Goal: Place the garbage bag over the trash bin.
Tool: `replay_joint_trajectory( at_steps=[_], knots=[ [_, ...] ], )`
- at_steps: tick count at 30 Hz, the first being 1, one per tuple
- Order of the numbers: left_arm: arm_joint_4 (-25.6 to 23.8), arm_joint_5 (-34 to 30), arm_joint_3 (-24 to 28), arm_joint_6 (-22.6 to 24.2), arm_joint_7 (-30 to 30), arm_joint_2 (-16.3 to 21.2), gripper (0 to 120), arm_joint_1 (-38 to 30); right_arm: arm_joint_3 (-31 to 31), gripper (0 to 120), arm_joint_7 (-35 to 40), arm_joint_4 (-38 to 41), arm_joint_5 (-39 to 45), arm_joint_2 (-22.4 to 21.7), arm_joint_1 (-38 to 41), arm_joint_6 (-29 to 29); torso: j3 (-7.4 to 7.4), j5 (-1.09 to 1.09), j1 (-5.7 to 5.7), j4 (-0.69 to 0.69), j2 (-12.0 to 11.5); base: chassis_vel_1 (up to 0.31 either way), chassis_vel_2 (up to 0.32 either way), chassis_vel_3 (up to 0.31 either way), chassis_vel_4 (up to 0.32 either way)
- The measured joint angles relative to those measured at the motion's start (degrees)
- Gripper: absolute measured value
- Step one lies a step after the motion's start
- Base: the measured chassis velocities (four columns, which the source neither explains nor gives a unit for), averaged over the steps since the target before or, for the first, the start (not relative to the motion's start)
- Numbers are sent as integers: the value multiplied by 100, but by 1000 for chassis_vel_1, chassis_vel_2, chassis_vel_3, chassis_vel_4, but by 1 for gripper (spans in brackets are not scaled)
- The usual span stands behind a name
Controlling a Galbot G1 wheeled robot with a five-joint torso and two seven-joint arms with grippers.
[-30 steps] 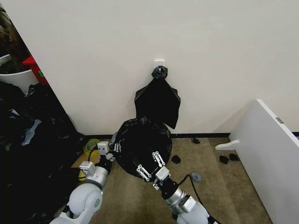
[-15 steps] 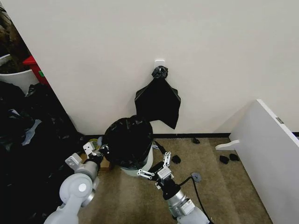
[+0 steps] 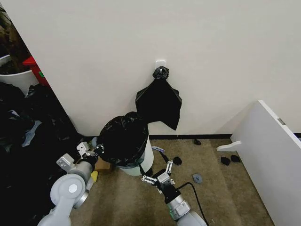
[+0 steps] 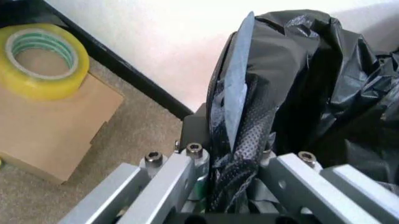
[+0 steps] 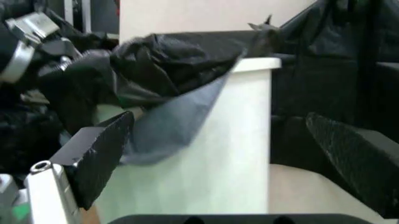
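From the head view, the garbage bag [image 3: 123, 140] that a second ago billowed low in front of both arms now drapes the top of the trash bin [image 3: 141, 162] by the wall, and the right gripper [image 3: 159, 177] has drawn back, jaws apart and empty. In the left wrist view the left gripper [image 4: 232, 158] is clamped on a fold of the film. In the right wrist view the bag covers only the upper rim, so pulling down remains.

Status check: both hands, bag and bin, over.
Left hand shut on the garbage bag. Right hand open, in front of the trash bin. Bag drapes the bin's top, right side bare. Nothing in the way.
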Motion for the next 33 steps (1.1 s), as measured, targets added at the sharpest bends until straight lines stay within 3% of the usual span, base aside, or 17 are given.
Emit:
replay_joint_trajectory(
  at_steps=[21,24,27,33],
  knots=[
    [-421,-277,-95,266,-14,36,4,115,168,100,717,-658,-541,109,146,-591,0,0,0,1,0,0,0,0,0],
    [-381,-264,-94,255,13,44,4,89,151,100,646,-594,-391,65,112,-452,0,0,0,0,0,0,0,0,0],
    [-183,-64,-7,32,217,112,4,39,161,100,-85,-428,383,-99,55,414,0,0,0,1,0,0,0,0,0],
    [149,212,219,-499,838,359,4,-27,685,100,-991,-350,1308,-335,-16,1269,0,1,0,0,0,0,0,0,0]
  ],
)
